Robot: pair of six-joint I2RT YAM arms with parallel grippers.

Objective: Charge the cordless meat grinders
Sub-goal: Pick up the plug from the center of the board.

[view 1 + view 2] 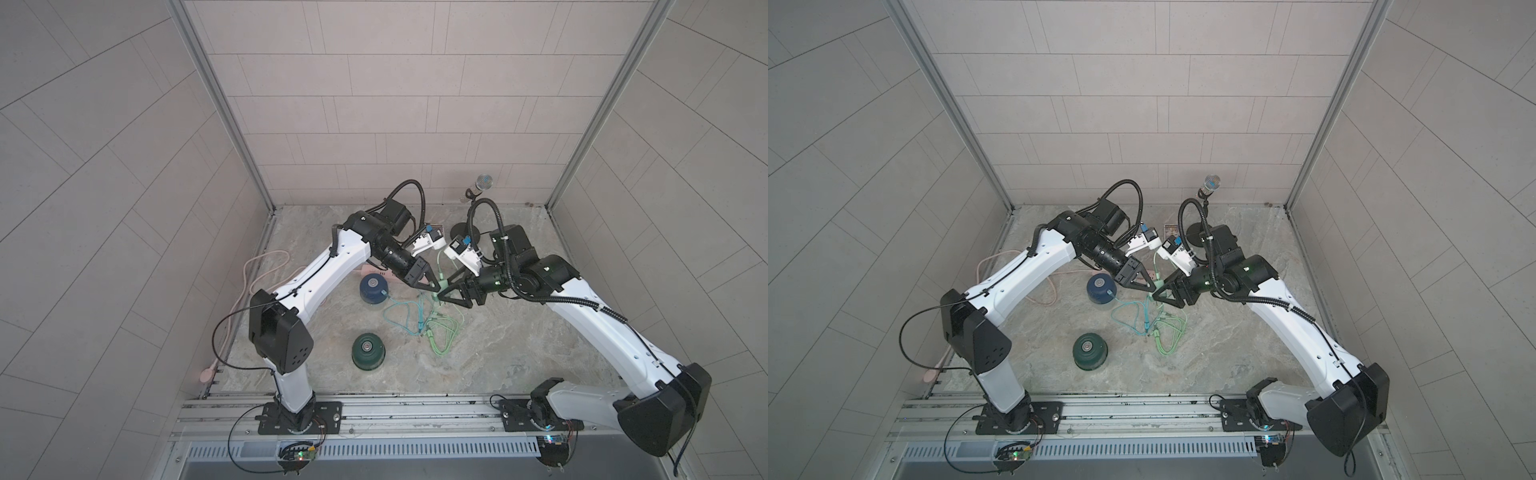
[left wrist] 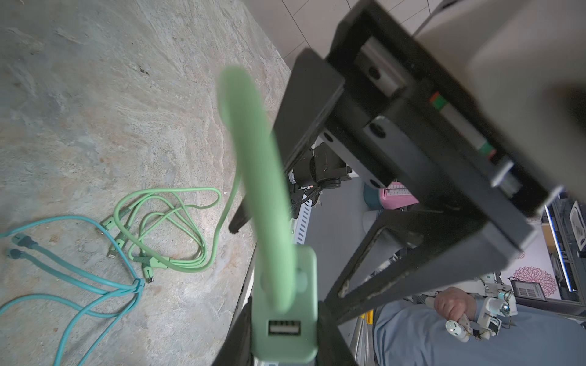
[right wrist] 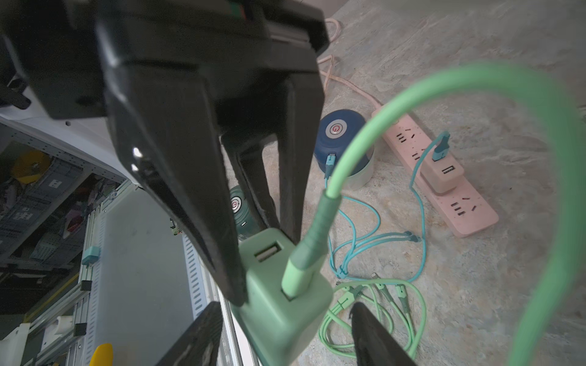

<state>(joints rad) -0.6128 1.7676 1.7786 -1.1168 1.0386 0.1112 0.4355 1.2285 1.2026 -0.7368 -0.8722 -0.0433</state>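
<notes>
Markings: a power symbol is showing on the silver round button of the blue grinder (image 3: pixel 339 139); the green grinder (image 1: pixel 367 352) is showing the same kind of silver centre.
Blue grinder: this glossy dark dome on a pale base is sitting just beside the pink power strip (image 3: pixel 469 215), with a teal cable (image 3: pixel 418 202) plugged into its side.
Green grinder: it is standing alone near the table's front edge, apart from the cables.
Left gripper (image 1: pixel 436 286): its black fingers are clamping the green adapter (image 3: pixel 279 294), a matte, rounded block with two USB sockets.
Right gripper (image 1: pixel 444 291): its fingers are standing spread on either side of that adapter, not touching it.
Green cable (image 3: pixel 358 139): it is arching out of the adapter, and its several plug ends are lying coiled on the table (image 1: pixel 519 353).
Pink adapter (image 3: pixel 444 177): it is sitting in the strip and holding the teal cable's plug.
Surroundings: a mesh-headed microphone (image 1: pixel 484 181) is standing at the back of the veined stone top.
</notes>
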